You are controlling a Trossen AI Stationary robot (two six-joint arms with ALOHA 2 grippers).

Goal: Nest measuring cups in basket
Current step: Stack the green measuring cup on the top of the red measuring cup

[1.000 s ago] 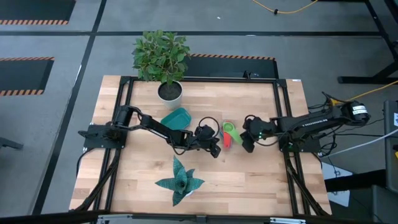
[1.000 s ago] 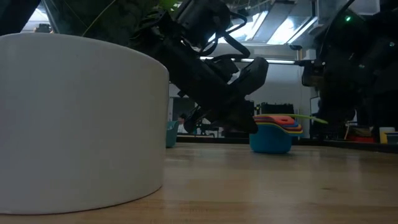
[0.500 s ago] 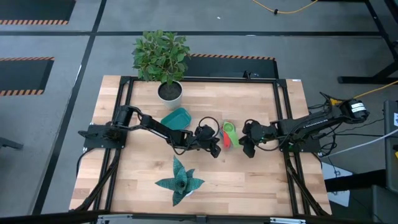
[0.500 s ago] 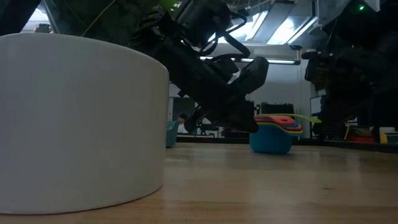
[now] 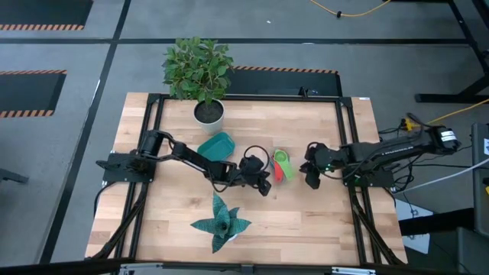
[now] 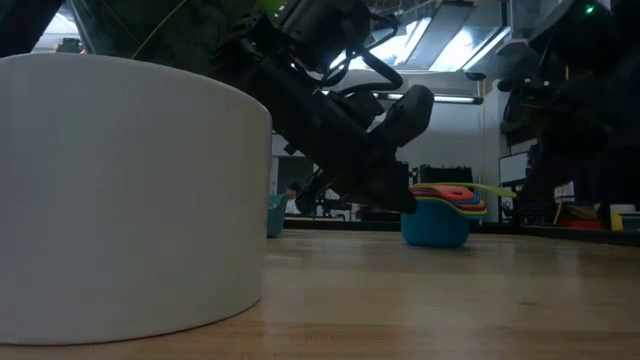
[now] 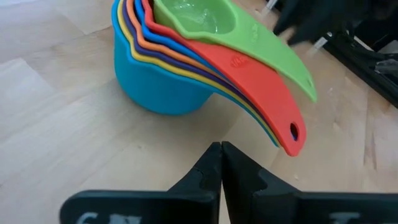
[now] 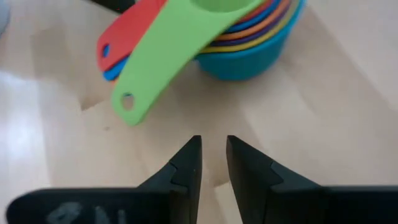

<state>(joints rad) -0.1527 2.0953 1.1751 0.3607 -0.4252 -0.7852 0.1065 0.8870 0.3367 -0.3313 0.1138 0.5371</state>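
The measuring cups (image 5: 282, 165) stand nested in one stack on the bare wood at the table's middle, the big blue cup (image 7: 155, 87) at the bottom and the green cup (image 7: 205, 18) on top, handles fanned toward the near edge. The stack also shows in the low view (image 6: 440, 215) and the right wrist view (image 8: 249, 43). The teal basket (image 5: 216, 144) stands apart, to the stack's left. My left gripper (image 5: 264, 182) is shut and empty just left of the stack, its tips (image 7: 221, 155) short of the handles. My right gripper (image 5: 311, 176) is narrowly open and empty just right of the stack; it also shows in its own wrist view (image 8: 213, 155).
A white pot with a leafy plant (image 5: 208, 113) stands at the far side, behind the basket. A teal spiky plant in a white pot (image 5: 221, 221) stands near the front edge and fills the low view's left (image 6: 130, 190). Bare wood lies right of the stack.
My right gripper has drawn back from the cup stack toward the table's right edge. The stack and my left gripper have stayed where they were.
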